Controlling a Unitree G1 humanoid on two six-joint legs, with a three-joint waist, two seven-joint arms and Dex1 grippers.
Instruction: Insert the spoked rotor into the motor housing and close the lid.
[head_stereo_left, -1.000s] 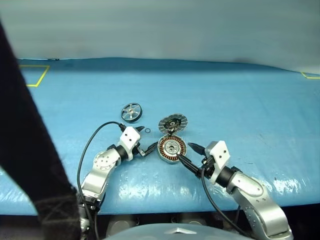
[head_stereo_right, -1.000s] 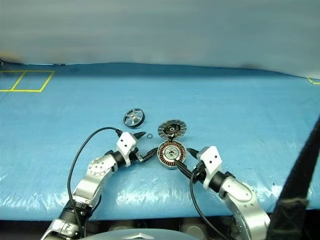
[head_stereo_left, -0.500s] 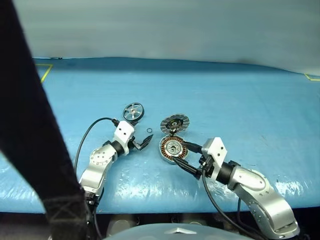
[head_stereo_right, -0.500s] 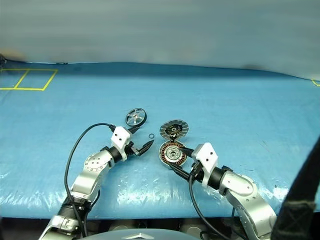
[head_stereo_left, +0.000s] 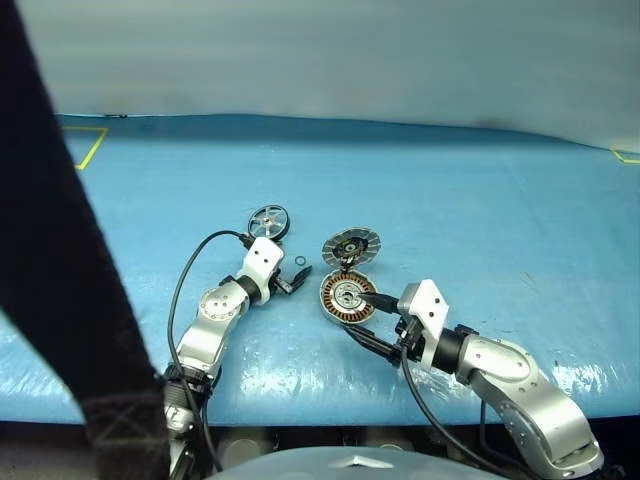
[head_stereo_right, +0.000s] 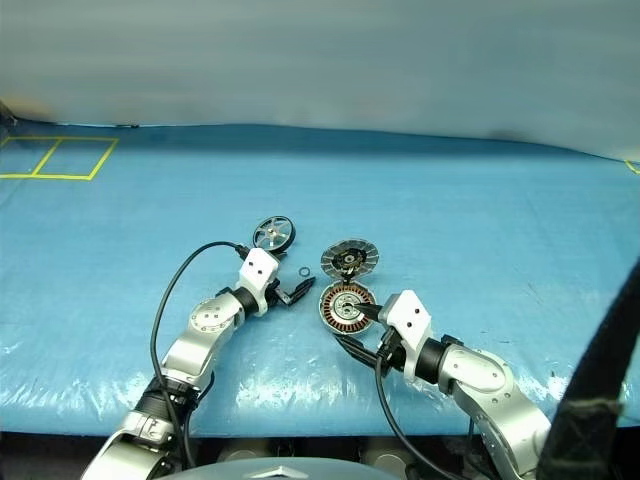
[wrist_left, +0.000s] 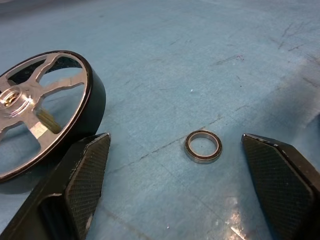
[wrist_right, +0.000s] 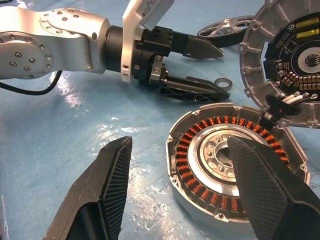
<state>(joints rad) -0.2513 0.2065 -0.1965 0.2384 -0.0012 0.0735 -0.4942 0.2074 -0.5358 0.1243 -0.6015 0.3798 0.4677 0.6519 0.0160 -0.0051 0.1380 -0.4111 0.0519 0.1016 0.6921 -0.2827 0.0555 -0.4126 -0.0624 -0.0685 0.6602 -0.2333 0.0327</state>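
Observation:
The spoked rotor (head_stereo_left: 268, 221) lies flat at the back left, dark rim and silver spokes (wrist_left: 35, 110). My left gripper (head_stereo_left: 290, 260) is open just in front of it. One finger (wrist_left: 82, 180) sits beside the rotor's rim, and a tiny metal ring (wrist_left: 203, 146) bearing lies between the two fingers. The copper-wound motor housing (head_stereo_left: 346, 297) lies in the middle. The ribbed grey lid (head_stereo_left: 351, 246) is right behind it, against its far rim (wrist_right: 280, 65). My right gripper (wrist_right: 180, 145) is open astride the housing's near side, one finger (wrist_right: 260, 175) over the silver hub, the other outside the rim.
A blue sheet covers the table (head_stereo_right: 480, 210), whose front edge runs just below both arms. Yellow tape squares (head_stereo_right: 60, 158) mark the far left corner. My left arm's black cable (head_stereo_left: 185, 290) loops over the table on the left.
My left gripper has moved forward, away from the housing, up to the rotor and bearing. My right gripper has edged left, bringing one finger over the housing's hub. The camera has shifted.

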